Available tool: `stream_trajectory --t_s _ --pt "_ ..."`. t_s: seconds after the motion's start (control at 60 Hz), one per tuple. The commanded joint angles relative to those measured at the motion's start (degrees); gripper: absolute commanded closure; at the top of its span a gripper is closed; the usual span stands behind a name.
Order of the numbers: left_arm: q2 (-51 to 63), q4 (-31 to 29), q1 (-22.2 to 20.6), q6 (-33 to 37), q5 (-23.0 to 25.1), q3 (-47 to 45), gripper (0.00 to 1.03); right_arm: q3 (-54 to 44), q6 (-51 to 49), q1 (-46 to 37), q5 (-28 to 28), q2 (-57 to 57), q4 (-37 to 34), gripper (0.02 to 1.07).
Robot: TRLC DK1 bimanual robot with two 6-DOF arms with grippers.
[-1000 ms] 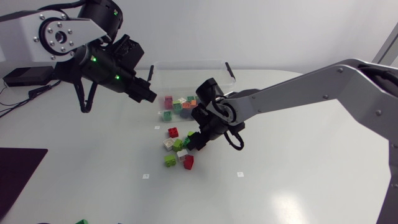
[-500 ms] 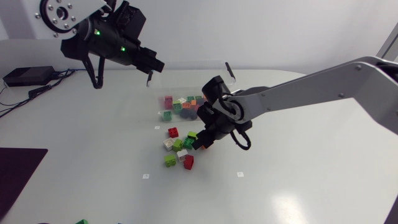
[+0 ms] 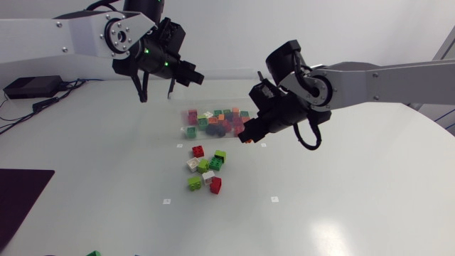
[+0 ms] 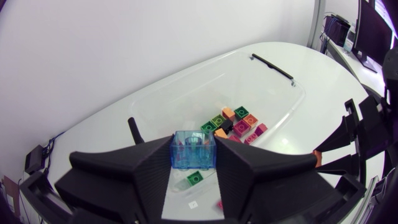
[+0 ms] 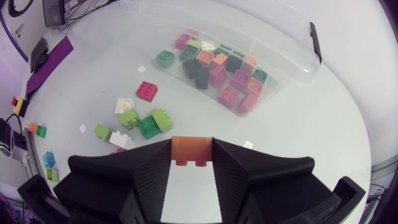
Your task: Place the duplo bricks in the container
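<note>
A clear plastic container at the table's back middle holds several coloured duplo bricks. My left gripper hangs above the container's back left corner, shut on a translucent blue brick. My right gripper is at the container's front right corner, shut on an orange brick. Loose bricks lie in front of the container: a red brick, a green brick, a white brick, a light green brick and another red brick.
Black handles sit on the container's ends. A dark mat lies at the table's front left, and a green brick by the front edge. Small white markers dot the tabletop.
My right gripper shut on the orange brick at the loose pile, then rose and moved back right to the container's corner. My left arm carried the blue brick up and right over the container.
</note>
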Motion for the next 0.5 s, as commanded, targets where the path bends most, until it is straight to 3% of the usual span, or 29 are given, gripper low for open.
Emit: stream_trajectory --t_s 0.0,0.067,0.15,0.483 --pt "2.17 0.80 -0.15 -1.34 0.00 2.08 0.40 2.24 -0.45 -0.57 -0.66 -1.48 -1.21 0.80" --pt "2.53 0.80 -0.15 -1.08 0.00 2.08 0.22 3.56 -0.10 -0.83 -0.93 -1.74 -1.39 0.80" --pt "2.17 0.80 0.03 -0.64 -0.09 1.47 0.10 5.41 0.52 -1.09 -1.46 -1.65 -1.65 0.80" --pt "-9.25 0.10 0.91 5.43 0.09 -9.08 0.07 14.64 2.98 -1.44 -1.72 1.69 -1.74 0.79"
